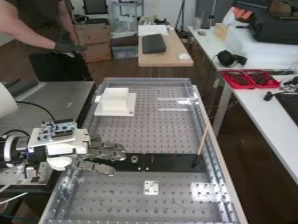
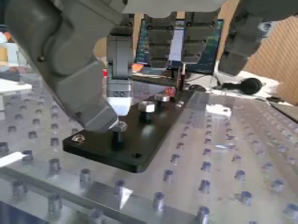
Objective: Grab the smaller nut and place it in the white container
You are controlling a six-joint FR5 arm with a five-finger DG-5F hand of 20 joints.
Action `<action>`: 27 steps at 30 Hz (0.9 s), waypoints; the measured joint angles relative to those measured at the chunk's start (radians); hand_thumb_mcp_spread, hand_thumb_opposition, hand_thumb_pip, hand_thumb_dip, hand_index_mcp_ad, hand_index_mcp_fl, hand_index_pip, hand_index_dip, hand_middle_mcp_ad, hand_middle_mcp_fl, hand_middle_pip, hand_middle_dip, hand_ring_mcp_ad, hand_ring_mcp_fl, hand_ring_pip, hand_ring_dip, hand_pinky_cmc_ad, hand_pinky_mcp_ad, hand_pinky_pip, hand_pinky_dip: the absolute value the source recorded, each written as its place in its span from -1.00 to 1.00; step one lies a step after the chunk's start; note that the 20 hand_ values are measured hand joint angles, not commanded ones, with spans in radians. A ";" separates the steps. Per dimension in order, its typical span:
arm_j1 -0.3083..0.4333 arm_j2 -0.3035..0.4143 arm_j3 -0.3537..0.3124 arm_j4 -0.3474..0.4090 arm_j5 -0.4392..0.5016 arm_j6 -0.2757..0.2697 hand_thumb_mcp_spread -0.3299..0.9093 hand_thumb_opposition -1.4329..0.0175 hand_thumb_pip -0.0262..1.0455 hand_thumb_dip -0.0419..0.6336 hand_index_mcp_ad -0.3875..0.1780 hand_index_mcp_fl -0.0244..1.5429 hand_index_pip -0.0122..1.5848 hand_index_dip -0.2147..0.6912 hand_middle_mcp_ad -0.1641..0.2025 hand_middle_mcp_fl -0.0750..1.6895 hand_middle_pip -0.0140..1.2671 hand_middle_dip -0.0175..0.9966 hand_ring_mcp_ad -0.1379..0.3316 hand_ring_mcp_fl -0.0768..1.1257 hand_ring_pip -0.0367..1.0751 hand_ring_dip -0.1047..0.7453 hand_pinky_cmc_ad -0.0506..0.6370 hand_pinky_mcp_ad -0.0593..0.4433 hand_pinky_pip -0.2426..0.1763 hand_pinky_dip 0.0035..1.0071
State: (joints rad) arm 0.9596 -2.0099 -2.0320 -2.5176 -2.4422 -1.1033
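With an open hand (image 1: 106, 150), could knock the nearest nut (image 2: 120, 126) off its post (image 2: 117, 141), just beside the thumb (image 2: 83, 92), by closing off-centre (or catch the second nut (image 2: 146, 106) beyond).

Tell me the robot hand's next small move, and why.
Probably close the robot hand slightly around the nearest silver nut on the black rectangular plate, if that's the smaller: the thumb tip hangs beside it, with the index fingertip opposite.
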 joint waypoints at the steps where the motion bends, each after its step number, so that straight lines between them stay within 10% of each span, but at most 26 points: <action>1: 0.000 -0.001 0.001 -0.002 0.000 -0.002 0.15 -0.20 0.56 -0.12 -0.09 -0.96 0.95 -0.05 0.27 -0.89 -0.78 -0.51 0.13 -0.87 -0.78 -0.49 0.15 0.41 0.02 -0.65; 27: -0.003 -0.025 0.025 -0.032 -0.002 -0.046 0.15 -0.20 0.56 -0.12 -0.09 -0.96 0.97 -0.06 0.27 -0.89 -0.78 -0.51 0.14 -0.87 -0.78 -0.49 0.16 0.41 0.10 -0.65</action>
State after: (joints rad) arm 0.9571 -2.0348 -2.0068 -2.5501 -2.4447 -1.1495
